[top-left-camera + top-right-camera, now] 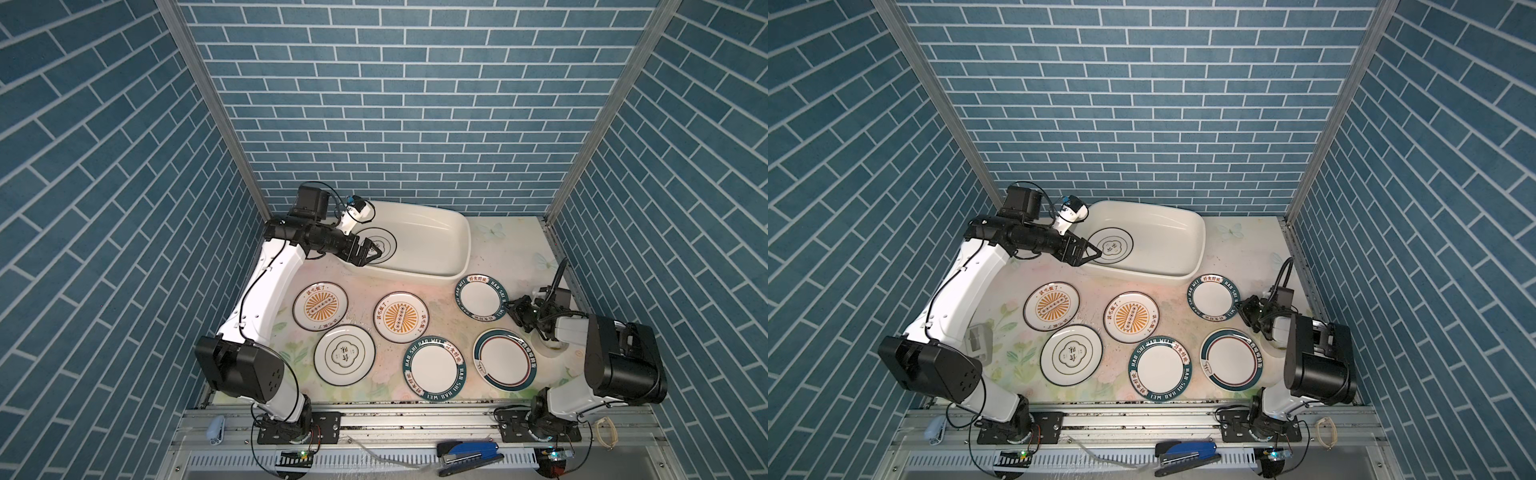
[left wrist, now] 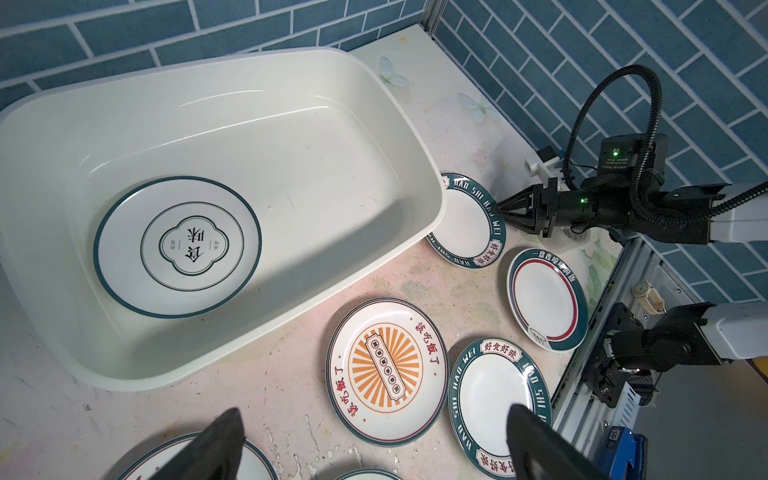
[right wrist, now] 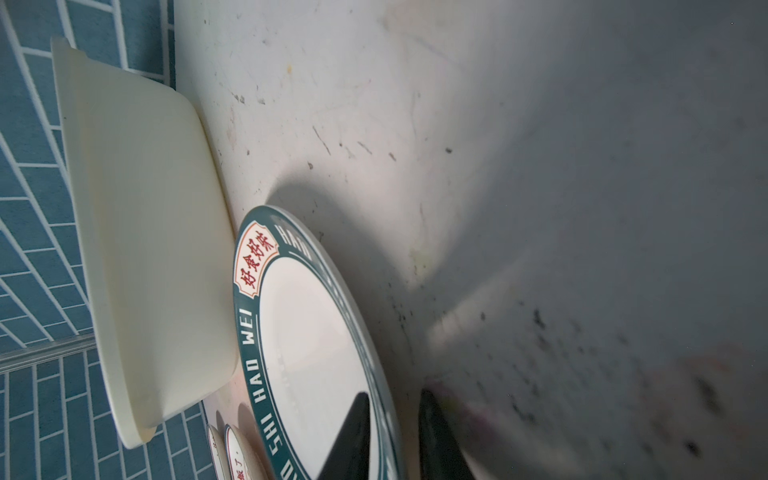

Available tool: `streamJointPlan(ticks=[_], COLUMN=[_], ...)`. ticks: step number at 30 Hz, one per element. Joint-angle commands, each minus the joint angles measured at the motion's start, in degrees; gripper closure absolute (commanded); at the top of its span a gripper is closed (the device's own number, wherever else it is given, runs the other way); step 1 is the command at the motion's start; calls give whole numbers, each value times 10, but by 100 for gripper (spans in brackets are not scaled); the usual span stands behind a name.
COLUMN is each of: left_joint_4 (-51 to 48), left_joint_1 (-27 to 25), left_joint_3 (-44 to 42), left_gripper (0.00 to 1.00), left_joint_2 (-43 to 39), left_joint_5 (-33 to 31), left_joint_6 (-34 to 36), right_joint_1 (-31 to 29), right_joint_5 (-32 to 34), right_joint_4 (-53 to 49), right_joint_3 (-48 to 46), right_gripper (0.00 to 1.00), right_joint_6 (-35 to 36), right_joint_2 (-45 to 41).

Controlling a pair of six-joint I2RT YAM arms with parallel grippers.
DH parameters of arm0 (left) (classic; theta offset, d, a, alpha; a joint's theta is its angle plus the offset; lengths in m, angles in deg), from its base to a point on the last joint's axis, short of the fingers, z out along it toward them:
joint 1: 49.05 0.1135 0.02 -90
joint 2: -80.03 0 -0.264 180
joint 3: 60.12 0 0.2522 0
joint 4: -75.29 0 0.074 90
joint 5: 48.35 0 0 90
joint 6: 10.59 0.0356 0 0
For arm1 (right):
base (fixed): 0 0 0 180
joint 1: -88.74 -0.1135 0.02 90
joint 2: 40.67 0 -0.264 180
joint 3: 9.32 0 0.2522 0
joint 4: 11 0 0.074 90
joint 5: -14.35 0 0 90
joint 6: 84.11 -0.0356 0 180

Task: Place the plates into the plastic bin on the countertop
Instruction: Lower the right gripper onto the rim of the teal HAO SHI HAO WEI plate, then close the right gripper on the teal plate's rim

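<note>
One clover-emblem plate (image 1: 384, 245) (image 2: 178, 247) lies flat in the left end of the cream plastic bin (image 1: 465, 245) (image 2: 374, 104). My left gripper (image 1: 374, 253) (image 2: 374, 407) hovers open over the bin's left rim, holding nothing. Several plates lie on the flowered countertop (image 1: 511, 249): two sunburst ones (image 1: 320, 306) (image 1: 400, 317), a clover one (image 1: 345, 353), two green-band ones (image 1: 434, 368) and a red-ring one (image 1: 503, 363). My right gripper (image 1: 510, 305) (image 3: 394, 392) is part open around the right rim of the green-band plate (image 1: 482, 297) (image 3: 307, 332) beside the bin, one finger on top and one at its outer edge.
Blue tiled walls close in the back and both sides. A metal rail (image 1: 415, 419) runs along the front edge, with a blue stapler (image 1: 469, 453) below it. The bin's right half (image 1: 432, 249) holds nothing. The plate at my right gripper lies close to the bin's front right corner.
</note>
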Motion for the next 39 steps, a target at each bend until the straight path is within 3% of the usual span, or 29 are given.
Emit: streamJointPlan(ticks=[1, 16, 39], left_joint_4=[4, 7, 9], left_joint_1=[-6, -8, -13], left_joint_3=[-5, -8, -7], left_gripper=[0, 0, 0], left_joint_2=[2, 3, 4], left_joint_5=[7, 7, 9], left_joint_6=[-2, -5, -9], right_joint_1=[7, 10, 20], right_joint_5=[18, -2, -8], right_joint_4=[-10, 1, -21], right_joint_3=[-11, 12, 16], right_gripper=[79, 77, 98], right_joint_6=[3, 17, 34], right_joint_2=[15, 49, 40])
